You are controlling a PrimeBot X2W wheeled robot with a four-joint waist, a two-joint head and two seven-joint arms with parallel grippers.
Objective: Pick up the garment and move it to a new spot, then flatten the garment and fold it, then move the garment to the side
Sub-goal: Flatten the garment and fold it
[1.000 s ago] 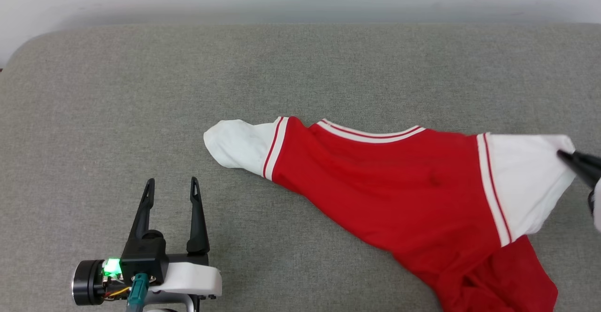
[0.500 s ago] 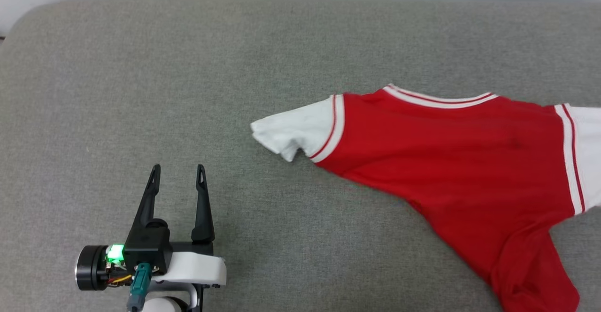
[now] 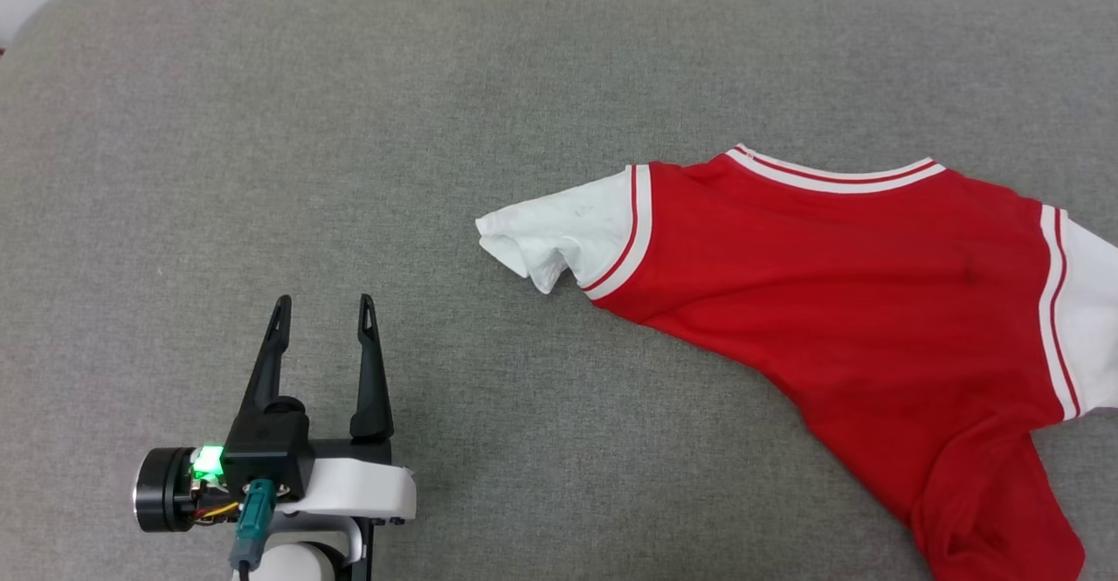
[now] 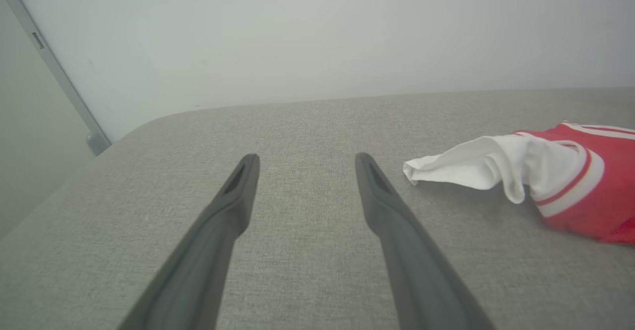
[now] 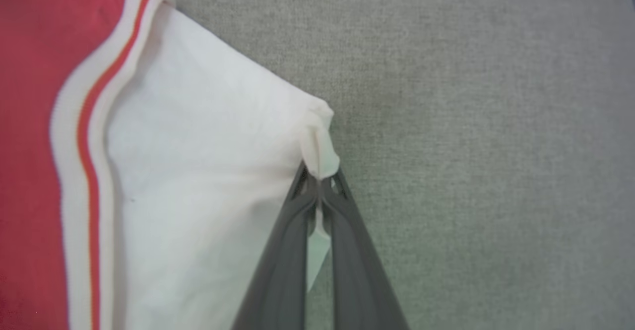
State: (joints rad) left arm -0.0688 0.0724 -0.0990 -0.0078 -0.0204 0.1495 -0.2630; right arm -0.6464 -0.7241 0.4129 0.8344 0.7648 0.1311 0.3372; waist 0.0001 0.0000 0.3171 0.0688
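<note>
garment (image 3: 838, 275) lies on the grey fabric surface (image 3: 262, 127), right half of head view, collar toward the far edge, red body trailing off to the lower right corner. right gripper (image 5: 320, 178) is pinched tight on the edge of one white sleeve (image 5: 198, 161), with a small fold of cloth poking past the tips. other sleeve (image 3: 559, 236) is crumpled and points toward left gripper (image 3: 323, 301), which sits well apart from it, jaws spread wide, nothing between them, over bare surface.
</note>
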